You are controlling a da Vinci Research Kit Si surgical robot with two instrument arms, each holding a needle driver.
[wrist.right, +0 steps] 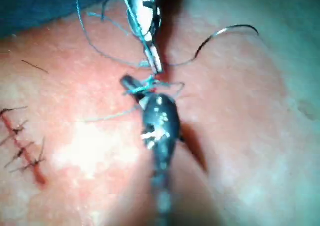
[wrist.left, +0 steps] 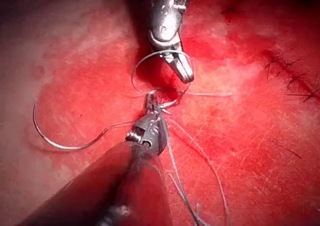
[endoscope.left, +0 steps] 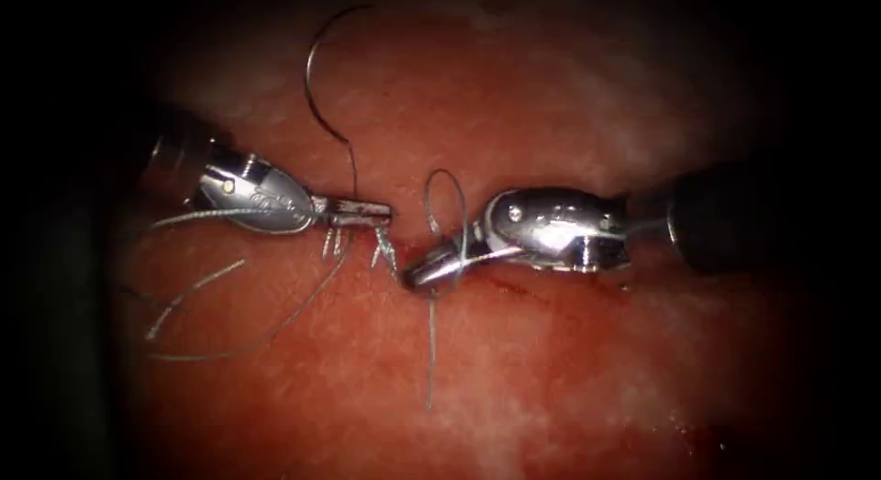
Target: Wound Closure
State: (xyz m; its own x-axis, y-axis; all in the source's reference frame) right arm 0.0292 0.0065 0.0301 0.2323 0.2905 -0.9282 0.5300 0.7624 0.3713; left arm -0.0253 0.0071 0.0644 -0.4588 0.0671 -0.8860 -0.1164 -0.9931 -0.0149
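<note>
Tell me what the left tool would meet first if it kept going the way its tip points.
Probably the right tool: the left tool, shut on the thread, points right at it across a small gap, though depth is unclear.

Both shiny steel pincers [endoscope.left: 360, 210] [endoscope.left: 424, 269] on seemingly dark shafts.

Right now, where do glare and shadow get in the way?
Endoscope view: dark rim, glare on the thread-wrapped right hand; left hand grips the thread. Left wrist view: evenly lit; needle lies free on the tissue.
</note>
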